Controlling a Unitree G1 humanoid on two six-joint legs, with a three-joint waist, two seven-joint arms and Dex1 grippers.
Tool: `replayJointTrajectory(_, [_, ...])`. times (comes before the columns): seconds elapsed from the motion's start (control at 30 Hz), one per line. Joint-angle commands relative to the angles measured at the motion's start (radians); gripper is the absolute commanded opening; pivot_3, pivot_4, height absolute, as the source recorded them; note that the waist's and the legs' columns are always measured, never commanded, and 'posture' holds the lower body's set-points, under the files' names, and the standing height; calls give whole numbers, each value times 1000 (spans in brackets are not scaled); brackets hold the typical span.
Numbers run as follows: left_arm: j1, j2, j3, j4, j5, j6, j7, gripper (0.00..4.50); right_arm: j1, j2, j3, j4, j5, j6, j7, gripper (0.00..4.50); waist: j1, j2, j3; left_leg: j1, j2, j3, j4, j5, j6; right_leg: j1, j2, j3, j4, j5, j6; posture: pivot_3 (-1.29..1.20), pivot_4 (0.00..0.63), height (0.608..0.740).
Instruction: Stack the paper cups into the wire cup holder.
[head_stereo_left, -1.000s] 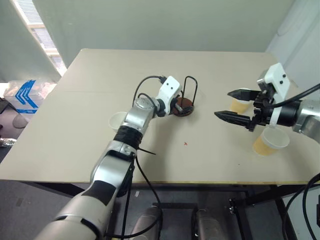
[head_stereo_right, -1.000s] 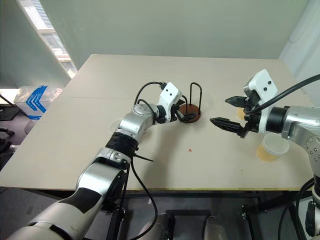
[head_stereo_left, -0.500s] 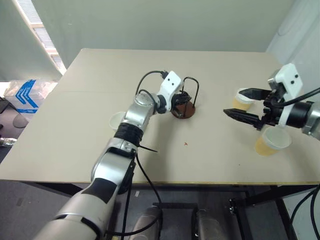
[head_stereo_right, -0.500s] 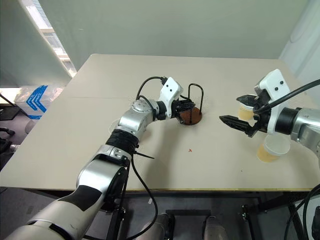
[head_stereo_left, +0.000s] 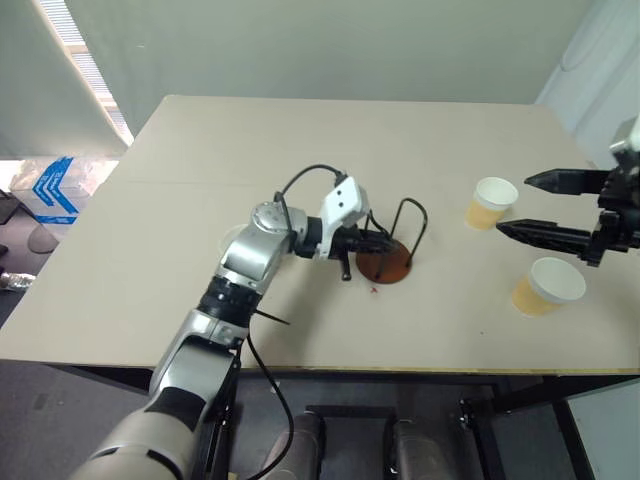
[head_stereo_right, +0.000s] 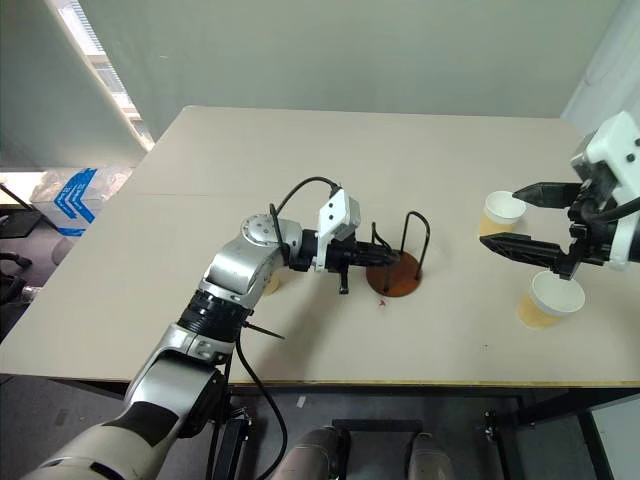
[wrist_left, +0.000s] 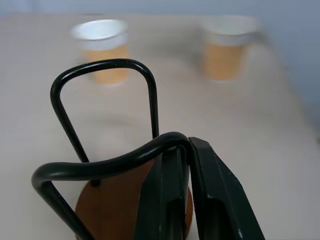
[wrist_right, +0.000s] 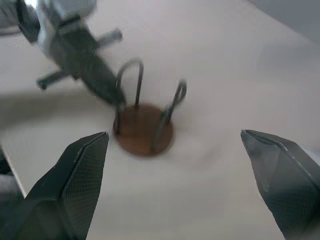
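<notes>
The wire cup holder (head_stereo_left: 386, 266), a reddish-brown disc with black wire loops, stands mid-table. My left gripper (head_stereo_left: 374, 243) is shut on one of its loops; in the left wrist view the fingers (wrist_left: 167, 195) pinch the wire (wrist_left: 107, 164) over the base (wrist_left: 110, 210). Two paper cups stand upright at the right, one farther back (head_stereo_left: 492, 202) and one nearer the front (head_stereo_left: 547, 286). Another cup (head_stereo_right: 269, 284) peeks out behind my left forearm. My right gripper (head_stereo_right: 498, 218) hangs open and empty above the table beside the two cups. The right wrist view looks down on the holder (wrist_right: 144, 129).
The tan table (head_stereo_left: 150, 260) ends in a front edge close below the holder and the nearer cup. A small red mark (head_stereo_left: 373, 290) lies just in front of the holder's base. A black cable loops over my left wrist.
My left gripper has shut on the holder's wire loop and dragged the holder toward the front edge and slightly right. My right gripper, still open, has drawn back to the right and up.
</notes>
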Motion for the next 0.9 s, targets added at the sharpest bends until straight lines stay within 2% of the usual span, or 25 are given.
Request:
replayJointTrajectory(0.03, [3,4,-21,-87,-49,23,-63,39,-29,-52,-38,-11,52,11,33,4500,0,0,0,0,0,0,0,0,1,0,0,0,0,0,0,0,150,740])
replayJointTrajectory(0.23, [42,49,-92,-88,2,-71,-122,39,-16,-77,-30,-5,55,-2,43,4500,-1,0,0,1,1,0,1,-6,9,1,0,0,1,0,1,0,150,740])
replayJointTrajectory(0.33, [73,68,-139,-62,68,-180,-121,39,-12,-68,-26,-9,56,-6,33,4500,-1,1,0,2,1,0,3,-6,9,2,0,0,1,-6,9,0,150,740])
replayJointTrajectory(0.53, [98,83,-180,-30,143,-280,-90,39,-9,-55,-12,-10,57,-17,25,4500,-2,2,-1,5,0,-2,12,-9,12,10,0,-1,1,-7,8,0,150,740])
replayJointTrajectory(0.57, [95,88,-177,-26,145,-284,-89,598,-10,-54,-7,-8,55,-20,24,4500,-2,2,-2,6,0,-2,13,-10,12,12,0,0,0,-7,8,0,150,740])
replayJointTrajectory(0.67, [82,87,-156,-5,152,-293,-64,1452,-12,-53,10,3,45,-38,27,4500,-7,3,-2,6,0,-2,13,-13,5,12,0,0,-1,-7,7,0,150,740])
replayJointTrajectory(0.73, [73,85,-151,21,166,-302,-48,2203,-12,-52,18,8,39,-48,26,4500,-8,3,-2,2,0,-3,13,-15,0,8,0,0,0,-7,6,0,150,740])
replayJointTrajectory(0.83, [69,82,-147,41,184,-320,-27,3272,-9,-53,29,13,31,-62,29,4500,-7,3,-2,2,0,-3,13,-14,2,8,0,-1,0,-5,3,0,150,740])
replayJointTrajectory(0.9, [67,79,-147,50,201,-329,-4,3982,-10,-53,35,16,27,-68,30,4500,-7,3,-2,3,0,-3,12,-10,11,8,0,-1,0,-4,1,0,150,740])
